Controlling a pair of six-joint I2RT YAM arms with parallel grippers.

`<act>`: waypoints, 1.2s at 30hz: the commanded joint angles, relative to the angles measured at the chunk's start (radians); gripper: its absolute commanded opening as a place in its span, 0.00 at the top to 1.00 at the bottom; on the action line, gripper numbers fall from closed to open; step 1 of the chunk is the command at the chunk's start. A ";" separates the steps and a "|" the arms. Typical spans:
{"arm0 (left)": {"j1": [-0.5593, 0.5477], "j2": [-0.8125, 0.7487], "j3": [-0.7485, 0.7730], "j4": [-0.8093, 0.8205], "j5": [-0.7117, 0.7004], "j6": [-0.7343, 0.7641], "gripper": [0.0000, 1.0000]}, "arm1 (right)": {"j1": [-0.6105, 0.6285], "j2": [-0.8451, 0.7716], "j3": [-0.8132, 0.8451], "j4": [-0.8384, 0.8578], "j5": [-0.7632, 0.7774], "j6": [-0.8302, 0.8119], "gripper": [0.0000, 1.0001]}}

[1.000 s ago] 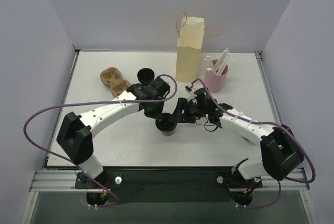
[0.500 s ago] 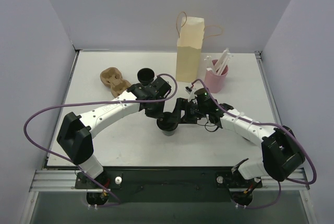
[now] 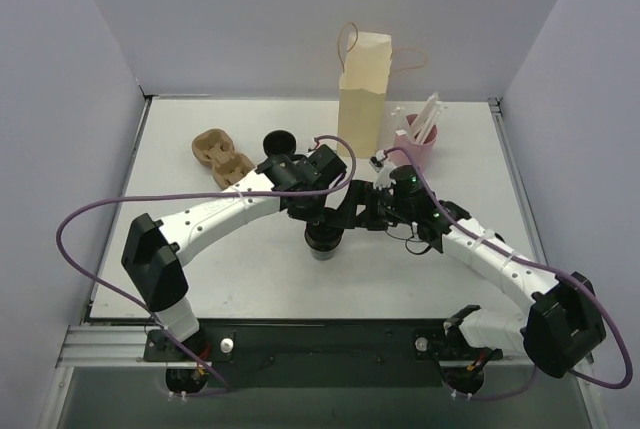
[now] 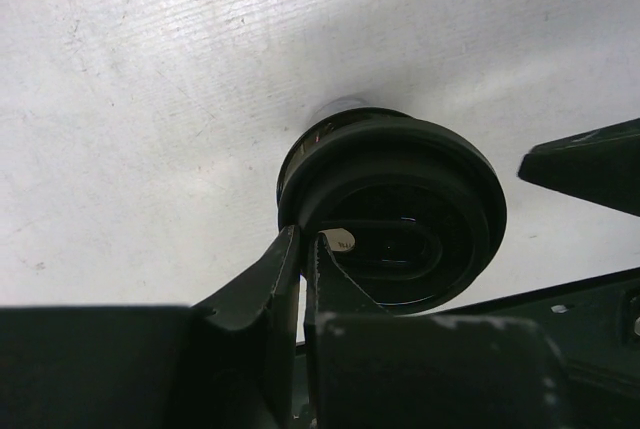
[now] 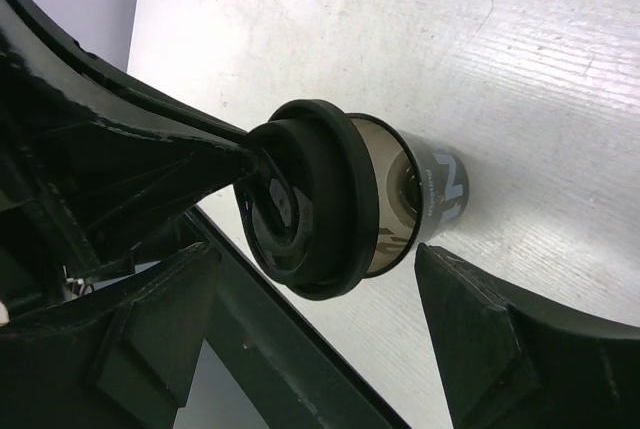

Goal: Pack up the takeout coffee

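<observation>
We are pinching the lid (image 4: 400,199) by its rim in our nearly closed left claw (image 4: 303,241). Our right claw (image 5: 315,299) is gaping wide, holding nothing, astride the cup (image 5: 425,189) standing on the surface (image 5: 520,39). Pulling on that thin pinch could pop the lid or tip the cup.

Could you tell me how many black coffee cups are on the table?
2: a lidded cup mid-table, an open cup behind it beside the carrier. The paper bag may hide more.

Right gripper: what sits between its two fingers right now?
The lidded coffee cup stands there, with a gap to each of the fingers; the right wrist view shows it.
</observation>
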 commanded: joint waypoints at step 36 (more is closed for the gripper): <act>-0.014 0.094 0.022 -0.014 -0.015 -0.037 1.00 | -0.013 0.164 -0.026 0.079 -0.050 -0.024 0.44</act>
